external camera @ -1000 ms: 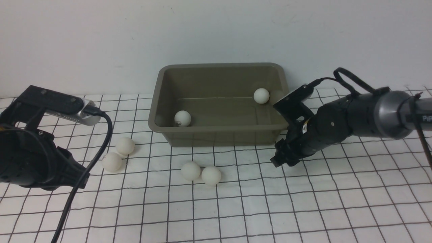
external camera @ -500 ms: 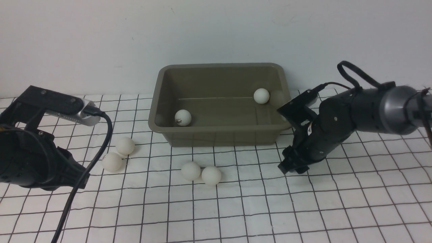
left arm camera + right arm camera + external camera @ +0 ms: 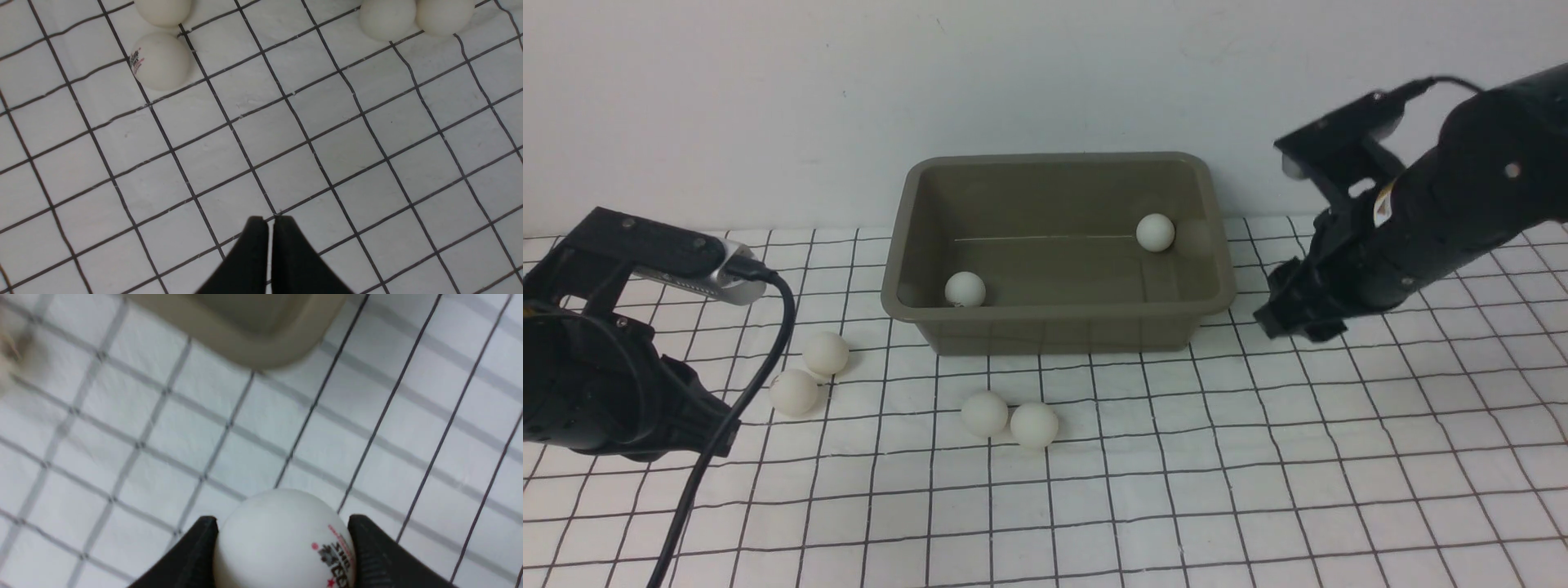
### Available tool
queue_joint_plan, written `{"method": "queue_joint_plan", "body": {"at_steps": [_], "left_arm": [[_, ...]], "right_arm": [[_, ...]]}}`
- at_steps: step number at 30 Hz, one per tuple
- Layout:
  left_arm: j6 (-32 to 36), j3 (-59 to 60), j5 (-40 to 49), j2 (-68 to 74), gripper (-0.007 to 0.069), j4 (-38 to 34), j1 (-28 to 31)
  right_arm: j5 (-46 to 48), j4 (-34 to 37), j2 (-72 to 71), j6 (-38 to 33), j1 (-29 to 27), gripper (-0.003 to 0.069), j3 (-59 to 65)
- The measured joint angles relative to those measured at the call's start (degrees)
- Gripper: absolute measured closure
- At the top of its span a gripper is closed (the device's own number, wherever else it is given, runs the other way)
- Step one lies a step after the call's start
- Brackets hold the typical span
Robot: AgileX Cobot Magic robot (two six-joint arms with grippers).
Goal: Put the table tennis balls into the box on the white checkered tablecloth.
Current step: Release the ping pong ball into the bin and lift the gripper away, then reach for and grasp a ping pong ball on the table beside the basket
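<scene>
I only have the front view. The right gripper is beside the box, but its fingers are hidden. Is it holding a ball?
Observer: Yes. The right wrist view shows the right gripper shut on the held ball, which bears red and dark print.
Operator: And the left gripper, open or shut?
Observer: The left wrist view shows the left gripper shut and empty, over bare tablecloth.
Operator: Does any loose ball near it carry print?
Observer: Yes, the marked ball ahead of it shows a small printed mark on one side.

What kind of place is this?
Likely a robot test bench: the left arm and right arm over a white checkered tablecloth, a bare wall behind, and table tennis balls beside a box.
</scene>
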Motion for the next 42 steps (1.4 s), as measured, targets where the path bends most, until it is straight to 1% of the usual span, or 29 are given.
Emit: {"method": "queue_joint_plan", "body": {"at_steps": [3, 5, 6, 9, 11, 17, 21, 23, 24, 27, 28, 32, 36, 40, 42], "left_arm": [[0.0, 0.0, 0.0, 0.0, 0.0625, 0.0, 0.0], [0.0, 0.0, -0.1, 0.0, 0.0625, 0.0, 0.0], [0.0, 0.0, -0.1, 0.0, 0.0625, 0.0, 0.0], [0.0, 0.0, -0.1, 0.0, 0.0625, 0.0, 0.0], [0.0, 0.0, -0.1, 0.0, 0.0625, 0.0, 0.0], [0.0, 0.0, -0.1, 0.0, 0.0625, 0.0, 0.0], [0.0, 0.0, -0.1, 0.0, 0.0625, 0.0, 0.0], [0.0, 0.0, -0.1, 0.0, 0.0625, 0.0, 0.0], [0.0, 0.0, -0.1, 0.0, 0.0625, 0.0, 0.0], [0.0, 0.0, -0.1, 0.0, 0.0625, 0.0, 0.0], [0.0, 0.0, -0.1, 0.0, 0.0625, 0.0, 0.0], [0.0, 0.0, -0.5, 0.0, 0.0625, 0.0, 0.0], [0.0, 0.0, -1.5, 0.0, 0.0625, -0.1, 0.0], [0.0, 0.0, -4.9, 0.5, 0.0612, -0.2, 0.0], [0.0, 0.0, -7.2, 1.7, 0.0586, -0.2, 0.0]], "right_arm": [[-8.6, 1.8, -0.8, 0.0, 0.0, 0.0299, 0.0], [-11.7, 2.3, -0.3, 0.0, 0.0, 0.0299, -0.2], [-15.1, 2.9, 2.1, -0.1, 0.0, 0.0299, -1.2], [-16.5, 3.3, 7.7, -0.1, 0.0, 0.0299, -5.3], [-16.4, 3.8, 13.3, -0.1, 0.0, 0.0299, -10.9], [-11.2, 5.5, 27.9, -0.4, 0.0, 0.0299, -29.0], [-8.9, 5.7, 33.7, -0.8, 0.0, 0.0297, -36.3], [-8.5, 6.1, 35.6, -0.8, 0.0, 0.0273, -38.1], [-8.2, 6.5, 36.2, -0.8, 0.0, 0.025, -38.5], [-7.6, 7.8, 36.6, -0.8, 0.0, 0.0195, -39.0], [-7.5, 8.1, 36.4, -0.8, 0.0, 0.0186, -39.1], [-4.5, 8.5, 34.6, -1.0, 0.0, 0.018, -39.2], [-1.3, 7.1, 31.0, -1.2, 0.0, 0.018, -39.2], [4.2, 4.2, 25.3, -1.2, 0.0, 0.0209, -39.2], [8.3, 2.5, 21.6, -1.2, 0.0, 0.0258, -39.2]]}}
